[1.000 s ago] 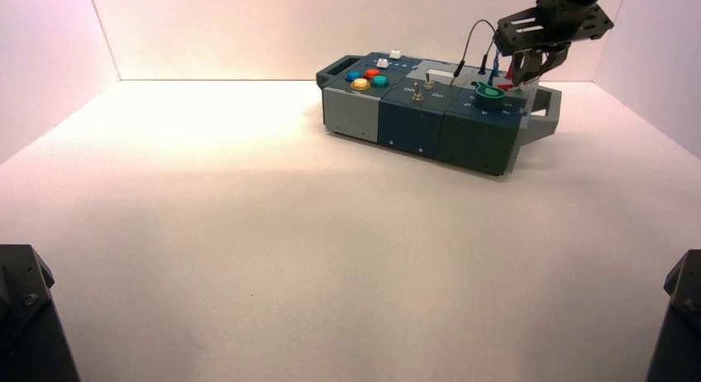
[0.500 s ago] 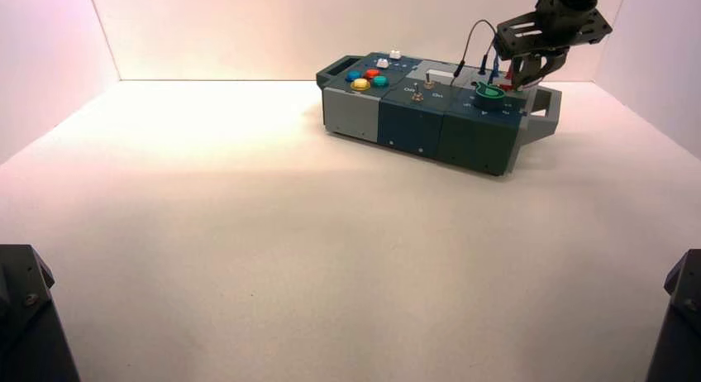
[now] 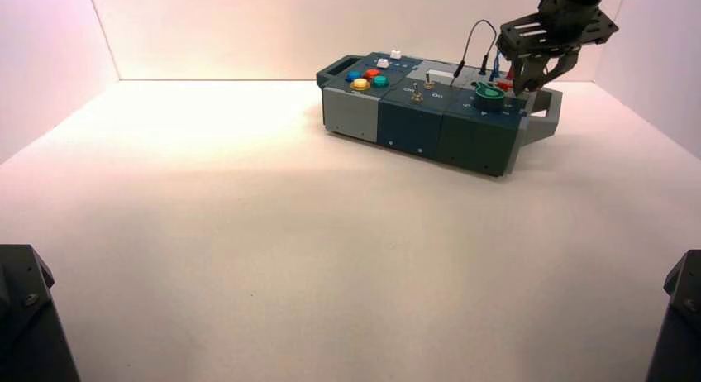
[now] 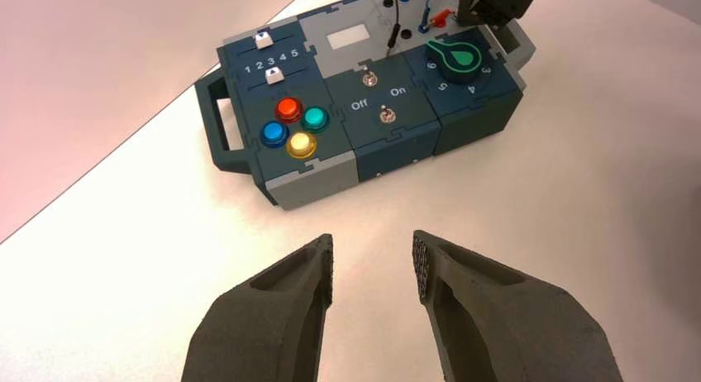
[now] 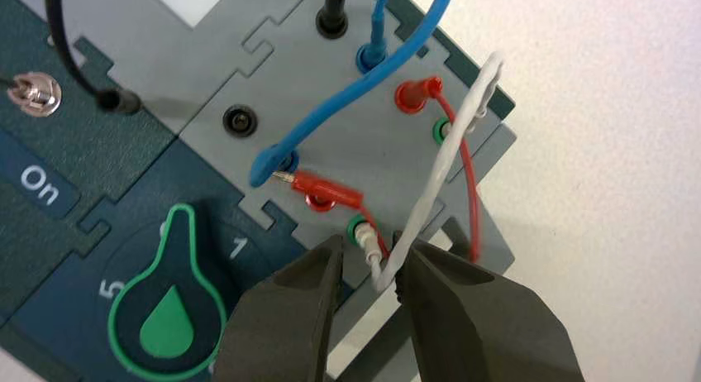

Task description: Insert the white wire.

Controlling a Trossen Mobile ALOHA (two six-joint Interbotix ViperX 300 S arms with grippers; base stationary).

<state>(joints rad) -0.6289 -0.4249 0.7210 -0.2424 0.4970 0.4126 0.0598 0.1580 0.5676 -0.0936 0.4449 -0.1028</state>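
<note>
1. The right gripper (image 5: 370, 241) works above the right end of the box, its fingers apart beside the near plug of the white wire.
2. The white wire (image 5: 438, 171) rises in a tall loop beside the fingers. Its near plug (image 5: 366, 238) stands at one green-ringed socket and its far end at another; how deep the near plug sits is hard to judge from this angle.
3. Close by, a red plug (image 5: 326, 188) lies tilted over a red socket, its metal tip bare, while a blue wire (image 5: 355, 88) arches overhead.
4. Next to the sockets sits the green-rimmed knob (image 5: 169, 316). Beyond it are two metal switches and a black wire (image 3: 469, 43) in an arc.
5. At the box's left end, red, blue, yellow and green buttons (image 4: 289, 109) cluster near two white sliders (image 4: 274, 75).
6. The box (image 3: 405, 109) rests slightly turned on a smooth, pale table (image 3: 314, 250), toward the back right.
7. The left gripper (image 4: 374, 237) waits over the table in front of the box, fingers apart.
8. Plain pinkish walls (image 3: 289, 26) enclose the back and sides, and light glares off the table's far left.
</note>
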